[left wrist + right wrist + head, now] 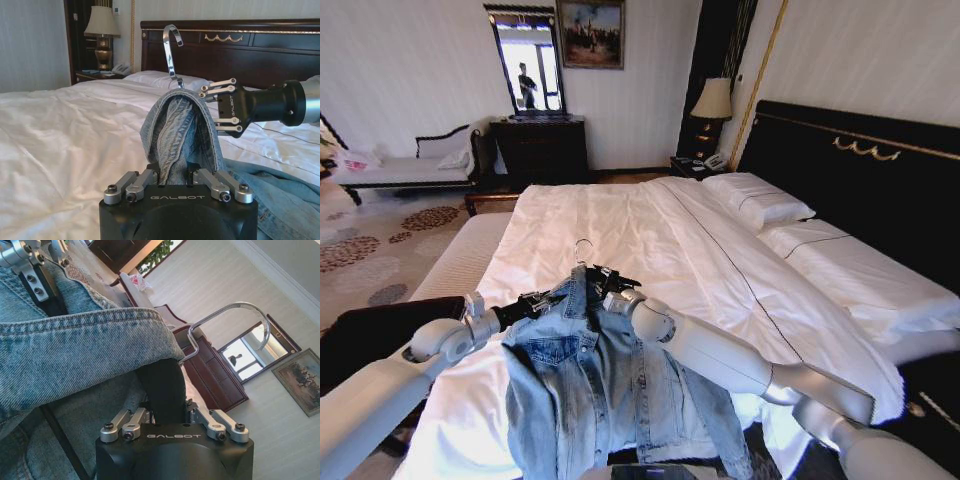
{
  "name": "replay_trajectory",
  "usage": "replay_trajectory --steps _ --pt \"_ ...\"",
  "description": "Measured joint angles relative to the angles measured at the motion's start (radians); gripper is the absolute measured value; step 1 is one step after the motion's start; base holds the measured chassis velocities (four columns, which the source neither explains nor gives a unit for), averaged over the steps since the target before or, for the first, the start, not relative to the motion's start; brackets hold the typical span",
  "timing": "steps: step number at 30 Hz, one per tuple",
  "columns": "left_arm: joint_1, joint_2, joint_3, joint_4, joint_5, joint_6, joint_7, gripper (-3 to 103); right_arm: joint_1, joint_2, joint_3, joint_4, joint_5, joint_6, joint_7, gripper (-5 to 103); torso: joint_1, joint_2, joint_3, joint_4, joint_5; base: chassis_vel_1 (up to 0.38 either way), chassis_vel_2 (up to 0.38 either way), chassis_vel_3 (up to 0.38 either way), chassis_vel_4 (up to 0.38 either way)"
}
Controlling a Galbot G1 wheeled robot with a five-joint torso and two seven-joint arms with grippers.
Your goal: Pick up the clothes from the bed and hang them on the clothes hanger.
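Bright daylight room, pretty clean shots overall.

Head view has strong barrel distortion, walls and the headboard (880,170) bend toward the edges. Light seems to pour in from the robot's left, the mirror (530,65) reflects a blown-out window, and the white duvet (650,235) glows with soft wrinkle shadows. The lamp (712,100) adds little. In the left wrist view the duvet is close to overexposed, there's glare on the metal hook (171,50), and the denim jacket (182,132) is sharp while the lamp corner is a bit soft. Right wrist view: denim crisp up close, the painting (299,380) and far wall slightly hazy, the mirror washed out.
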Motion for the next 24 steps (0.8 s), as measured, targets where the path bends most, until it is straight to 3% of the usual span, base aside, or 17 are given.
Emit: replay_trajectory --steps 18,20,24 --pt "0.026 -0.010 -0.031 -0.037 0.042 -0.051 -0.025 24 -0.018 -0.015 0.012 0.020 0.009 0.009 0.007 27 0.000 0.000 0.000 -0.0001 0.0000 0.000 0.000 0.000 0.000" --pt "0.030 -0.011 -0.034 -0.042 0.059 -0.063 -0.028 24 -0.018 -0.022 0.014 0.027 0.023 0.010 0.006 37 0.000 0.000 0.000 -0.0001 0.0000 0.000 0.000 0.000 0.000" --pt "0.041 -0.016 -0.040 -0.044 0.070 -0.073 -0.034 22 -0.023 -0.035 0.016 0.039 0.045 0.010 0.002 48 0.000 0.000 0.000 -0.0001 0.0001 0.000 0.000 0.000 0.000"
